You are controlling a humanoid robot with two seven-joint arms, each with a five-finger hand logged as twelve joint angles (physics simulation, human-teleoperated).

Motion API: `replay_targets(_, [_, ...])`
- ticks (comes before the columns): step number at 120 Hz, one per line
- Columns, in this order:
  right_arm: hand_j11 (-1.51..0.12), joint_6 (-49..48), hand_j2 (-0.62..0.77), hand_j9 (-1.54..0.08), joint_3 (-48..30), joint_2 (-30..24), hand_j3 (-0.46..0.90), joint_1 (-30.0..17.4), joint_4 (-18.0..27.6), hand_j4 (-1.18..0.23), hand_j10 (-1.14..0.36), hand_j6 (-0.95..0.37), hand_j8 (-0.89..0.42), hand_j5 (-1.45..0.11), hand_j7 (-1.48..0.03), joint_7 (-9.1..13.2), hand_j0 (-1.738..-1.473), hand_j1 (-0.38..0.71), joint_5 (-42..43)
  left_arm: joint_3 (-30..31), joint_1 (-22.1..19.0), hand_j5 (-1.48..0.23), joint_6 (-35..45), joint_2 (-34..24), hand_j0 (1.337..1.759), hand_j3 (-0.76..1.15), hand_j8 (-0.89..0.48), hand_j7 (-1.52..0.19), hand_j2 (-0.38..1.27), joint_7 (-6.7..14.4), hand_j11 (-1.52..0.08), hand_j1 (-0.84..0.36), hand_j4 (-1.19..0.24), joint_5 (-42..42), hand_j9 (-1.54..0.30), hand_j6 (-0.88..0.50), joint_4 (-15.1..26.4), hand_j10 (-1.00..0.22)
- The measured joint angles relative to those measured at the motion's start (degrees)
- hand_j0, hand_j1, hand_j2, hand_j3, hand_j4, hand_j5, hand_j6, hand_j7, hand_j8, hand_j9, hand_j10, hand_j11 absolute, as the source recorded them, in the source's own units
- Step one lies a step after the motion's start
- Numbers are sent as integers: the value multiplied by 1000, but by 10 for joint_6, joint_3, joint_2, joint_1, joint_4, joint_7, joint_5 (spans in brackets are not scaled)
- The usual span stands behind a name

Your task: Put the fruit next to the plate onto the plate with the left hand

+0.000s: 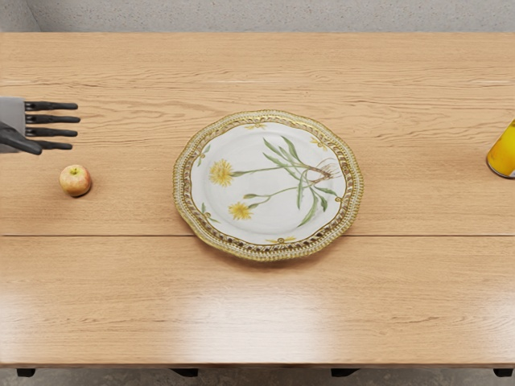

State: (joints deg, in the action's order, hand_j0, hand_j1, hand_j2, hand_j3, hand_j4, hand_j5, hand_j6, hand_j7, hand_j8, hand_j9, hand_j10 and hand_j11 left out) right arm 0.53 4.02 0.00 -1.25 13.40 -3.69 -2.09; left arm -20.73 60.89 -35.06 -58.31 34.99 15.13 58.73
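A wooden table [257, 305] with a pale, streaked grain fills nearly the whole head view, and a seam between its boards runs from side to side just below the middle. A strip of grey wall shows beyond its far edge. Near the centre of the table lies a round plate [265, 251], flat on the wood, with a scalloped, pierced rim edged in gold and a white well painted with yellow flowers on thin green stems. Nothing lies on the plate. The left hand [32, 125] comes in from the picture's left edge, level with the plate's far rim and well apart from it. Its dark fingers [52, 119] are stretched out straight toward the right, slightly apart from one another like the tines of a fork, with the thumb slanting below them, and they hold nothing. At the right edge of the picture, cut off by the frame, stands part of a yellow container [503, 150], well apart from the plate; what it is cannot be told. The fruit, a small apple [75, 180] of yellow-red skin with its stem pointing up, sits on the table to the left of the plate, clear of the rim, and just below and slightly to the right of the left hand's thumb, not touching it.
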Motion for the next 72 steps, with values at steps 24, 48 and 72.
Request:
replay_targets(24, [-15,1,-2,-15,0,0,0,-5,-1,-11,-11,-11,-11,-15,-15,0,-1658,-335,0,4,19,-3,0,-23,1658,0,0,-3,-2,0,-3,345,-1,-37,-3,0,4,-1])
replay_targets(48, [-15,0,-2,-15,0,0,0,-6,-3,-11,-11,-11,-11,-15,-15,0,-1658,-335,0,3,96,-5,0,-49,1658,0,-4,-5,-1,0,-5,344,-4,-221,-5,-4,141,-4])
replay_targets(72, [-15,0,-2,-15,0,0,0,-6,-3,-11,-11,-11,-11,-15,-15,0,-1658,-335,0,2,106,-8,41,3,1658,0,-9,-8,0,0,-8,342,-9,-340,-8,-9,235,-8])
